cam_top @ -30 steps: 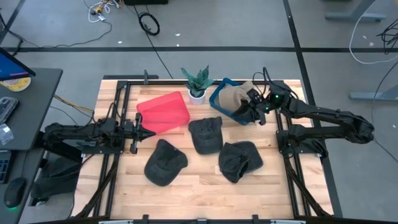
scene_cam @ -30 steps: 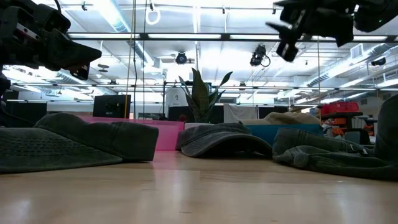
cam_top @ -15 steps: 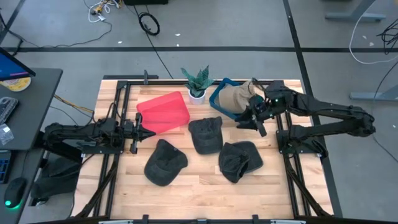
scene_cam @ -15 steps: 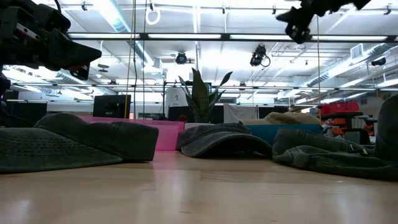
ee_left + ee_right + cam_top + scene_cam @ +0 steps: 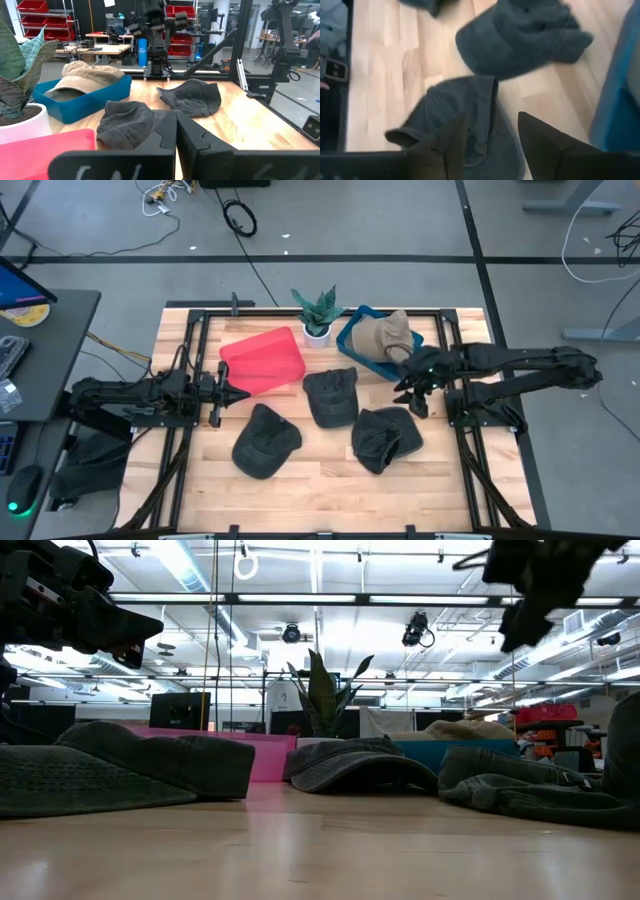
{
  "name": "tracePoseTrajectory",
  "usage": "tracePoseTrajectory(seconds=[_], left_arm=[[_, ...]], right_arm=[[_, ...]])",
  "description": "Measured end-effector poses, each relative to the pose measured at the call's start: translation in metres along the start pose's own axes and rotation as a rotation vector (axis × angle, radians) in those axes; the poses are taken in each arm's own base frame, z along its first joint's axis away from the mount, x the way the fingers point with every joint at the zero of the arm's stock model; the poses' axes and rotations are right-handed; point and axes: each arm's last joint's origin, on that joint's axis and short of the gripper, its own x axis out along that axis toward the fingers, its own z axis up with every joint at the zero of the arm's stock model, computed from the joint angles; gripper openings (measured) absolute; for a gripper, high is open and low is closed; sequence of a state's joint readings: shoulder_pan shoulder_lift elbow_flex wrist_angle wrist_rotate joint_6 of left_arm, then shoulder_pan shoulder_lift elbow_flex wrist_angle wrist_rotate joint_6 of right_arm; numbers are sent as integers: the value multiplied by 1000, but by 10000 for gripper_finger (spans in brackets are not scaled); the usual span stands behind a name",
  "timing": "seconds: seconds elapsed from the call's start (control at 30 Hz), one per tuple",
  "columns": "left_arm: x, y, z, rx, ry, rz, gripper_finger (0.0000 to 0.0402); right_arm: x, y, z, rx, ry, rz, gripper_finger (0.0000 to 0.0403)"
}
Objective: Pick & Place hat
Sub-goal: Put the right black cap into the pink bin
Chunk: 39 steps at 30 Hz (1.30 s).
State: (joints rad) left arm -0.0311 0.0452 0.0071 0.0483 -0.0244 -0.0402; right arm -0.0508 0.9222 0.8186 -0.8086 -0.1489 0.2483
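Observation:
A tan hat point(image 5: 383, 335) lies in the blue bin point(image 5: 352, 346), also seen in the left wrist view as the tan hat point(image 5: 85, 79). Three dark hats lie flat on the table: a middle one point(image 5: 331, 395), a near-left one point(image 5: 265, 441) and a near-right one point(image 5: 385, 438). My right gripper point(image 5: 415, 387) hangs open in the air between the blue bin and the near-right dark hat point(image 5: 465, 120), touching nothing. My left gripper point(image 5: 226, 392) waits shut at the table's left, beside the red bin point(image 5: 263, 360).
A potted plant point(image 5: 317, 313) stands at the far edge between the red bin and the blue bin. Black rails point(image 5: 190, 360) run along the table's left and right sides. Bare wood point(image 5: 320, 470) shows near the front edge between the hats.
My right gripper has moved away from the blue bin toward the table's near edge and now hangs over the gap by the near-right dark hat. The tan hat has stayed in the blue bin. The dark hats have kept still.

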Motion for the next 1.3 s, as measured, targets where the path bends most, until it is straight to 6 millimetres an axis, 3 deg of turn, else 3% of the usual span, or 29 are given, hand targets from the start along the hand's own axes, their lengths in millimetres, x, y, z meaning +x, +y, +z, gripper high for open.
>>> tracePoseTrajectory(seconds=[0.23,0.33,0.63,0.83,1.13,1.3], left_arm=[[0,0,0,0,1,0,3],[0,0,0,0,0,0,3],[0,0,0,0,0,0,3],[0,0,0,0,0,0,3],[0,0,0,0,0,0,3],[0,0,0,0,0,0,3]], right_arm=[[39,-12,-24,-29,-15,1,181],[50,-16,-32,-116,-35,4,181],[58,-19,-41,-248,-19,-1,181],[60,-20,-43,-240,-15,-1,181],[86,-30,-66,-220,63,-12,181],[97,-32,-68,-205,102,-18,181]])
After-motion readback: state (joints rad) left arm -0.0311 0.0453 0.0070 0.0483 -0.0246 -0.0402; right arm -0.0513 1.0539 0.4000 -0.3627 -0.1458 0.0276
